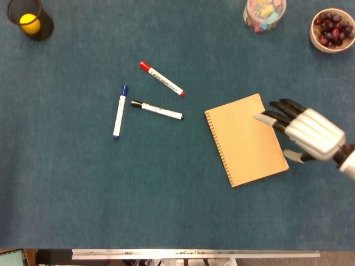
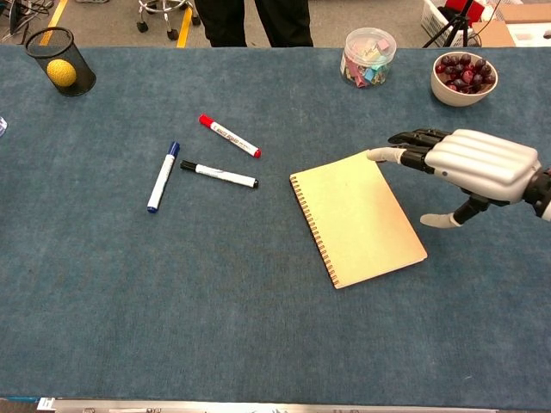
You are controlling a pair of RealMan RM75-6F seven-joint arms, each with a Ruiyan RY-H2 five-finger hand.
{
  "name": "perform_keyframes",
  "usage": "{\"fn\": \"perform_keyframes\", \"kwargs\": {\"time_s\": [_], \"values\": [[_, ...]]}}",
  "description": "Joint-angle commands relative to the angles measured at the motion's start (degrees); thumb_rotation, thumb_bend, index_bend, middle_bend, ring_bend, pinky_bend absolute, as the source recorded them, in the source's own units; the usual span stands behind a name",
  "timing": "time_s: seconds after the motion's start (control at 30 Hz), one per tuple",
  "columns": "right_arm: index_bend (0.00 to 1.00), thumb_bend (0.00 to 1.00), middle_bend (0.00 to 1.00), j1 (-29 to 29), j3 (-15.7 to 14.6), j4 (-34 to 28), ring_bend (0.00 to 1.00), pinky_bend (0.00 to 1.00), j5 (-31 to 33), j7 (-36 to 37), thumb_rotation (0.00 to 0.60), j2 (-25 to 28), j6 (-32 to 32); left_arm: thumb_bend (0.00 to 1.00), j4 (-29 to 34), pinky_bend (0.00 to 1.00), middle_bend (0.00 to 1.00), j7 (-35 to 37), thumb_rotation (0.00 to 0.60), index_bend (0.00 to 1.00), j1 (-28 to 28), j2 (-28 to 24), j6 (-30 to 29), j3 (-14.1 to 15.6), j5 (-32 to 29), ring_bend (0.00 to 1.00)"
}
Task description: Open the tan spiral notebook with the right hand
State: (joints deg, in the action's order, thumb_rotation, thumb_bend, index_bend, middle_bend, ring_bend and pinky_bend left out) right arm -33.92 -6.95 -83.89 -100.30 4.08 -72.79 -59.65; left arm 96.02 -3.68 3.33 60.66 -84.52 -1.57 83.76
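Notebook, tan card-covered, spiral-bound (image 1: 247,139), lies closed and flat on the blue felt tabletop (image 1: 166,194), right of centre, wire spine facing left so the free edge faces the right arm. White robot right hand (image 1: 308,132) sits just beside that free edge, fingers (image 2: 405,155) extended and spread toward the top right corner, thumb low and apart, holding nothing; contact with the cover cannot be told. Likely lined up to catch the cover edge and flip it leftward. Left hand not visible. Three marker pens (image 1: 148,100) lie well apart, out of the way.
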Motion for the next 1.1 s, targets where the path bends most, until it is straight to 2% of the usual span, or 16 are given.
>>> {"fn": "perform_keyframes", "kwargs": {"time_s": [0.03, 0.27, 0.5, 0.83, 1.1], "values": [[0.13, 0.49, 0.27, -3.8, 2.65, 0.23, 0.11, 0.11, 3.07, 0.65, 0.6, -2.62, 6.04, 0.48, 0.12, 0.06, 0.09, 0.0, 0.6, 0.1, -0.3, -0.19, -0.38, -0.02, -0.18, 0.02], [0.13, 0.58, 0.28, -9.71, 6.12, 1.61, 0.13, 0.12, 6.13, 0.78, 0.6, -7.92, 13.95, 0.48, 0.16, 0.06, 0.09, 0.18, 0.6, 0.1, -1.14, -0.5, -1.21, 0.13, -0.56, 0.02], [0.13, 0.58, 0.28, -13.61, 8.7, 6.58, 0.13, 0.12, 8.84, -0.2, 0.6, -14.44, 17.9, 0.48, -0.2, 0.06, 0.09, 0.79, 0.6, 0.1, -1.82, -0.8, -1.84, 0.19, -0.83, 0.02], [0.13, 0.58, 0.28, -16.27, 9.09, 12.01, 0.13, 0.12, 9.95, 0.26, 0.6, -20.1, 19.37, 0.48, -0.67, 0.06, 0.09, 1.55, 0.6, 0.1, -2.34, -1.08, -2.16, 0.13, -1.05, 0.02], [0.13, 0.58, 0.28, -16.91, 8.19, 13.05, 0.13, 0.12, 10.51, -0.27, 0.6, -20.59, 19.77, 0.48, -1.26, 0.06, 0.09, 2.15, 0.6, 0.1, -2.47, -0.91, -2.01, 0.08, -1.15, 0.02]]}}
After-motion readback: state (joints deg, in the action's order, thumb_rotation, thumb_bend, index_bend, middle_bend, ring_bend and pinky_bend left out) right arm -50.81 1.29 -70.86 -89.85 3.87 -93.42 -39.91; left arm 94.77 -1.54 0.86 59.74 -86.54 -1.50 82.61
